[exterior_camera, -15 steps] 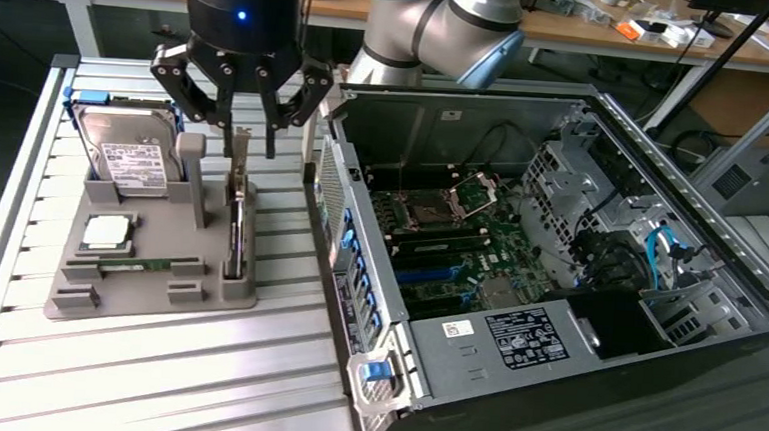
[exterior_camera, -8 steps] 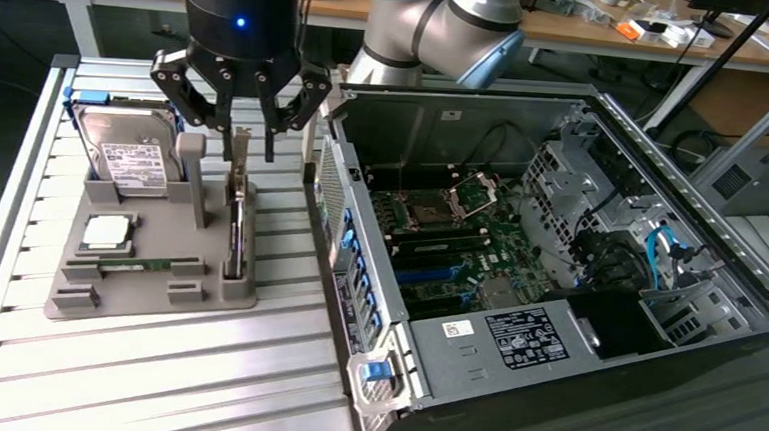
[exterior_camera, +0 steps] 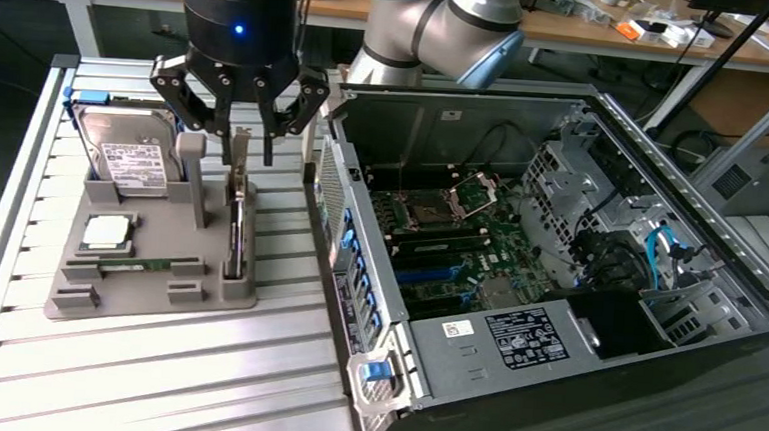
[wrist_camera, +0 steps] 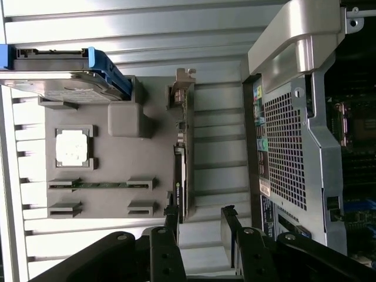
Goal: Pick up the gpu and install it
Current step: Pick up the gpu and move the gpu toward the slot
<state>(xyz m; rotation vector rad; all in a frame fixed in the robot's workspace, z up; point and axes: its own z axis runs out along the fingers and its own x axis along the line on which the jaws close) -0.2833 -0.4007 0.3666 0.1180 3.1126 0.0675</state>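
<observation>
The gpu (exterior_camera: 239, 222) was seen standing on edge in the grey holder (exterior_camera: 139, 291), left of the open case (exterior_camera: 455, 375) in the exterior view. The gripper (exterior_camera: 240, 132) was poised spread above it, empty. The card was judged light, stiff and fragile, best pinched across its upper edge.

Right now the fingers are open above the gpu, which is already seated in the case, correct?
No. The fingers are open above the gpu, but it stands on edge in the gray holder beside the case, not seated in it; the exterior view shows this.
</observation>
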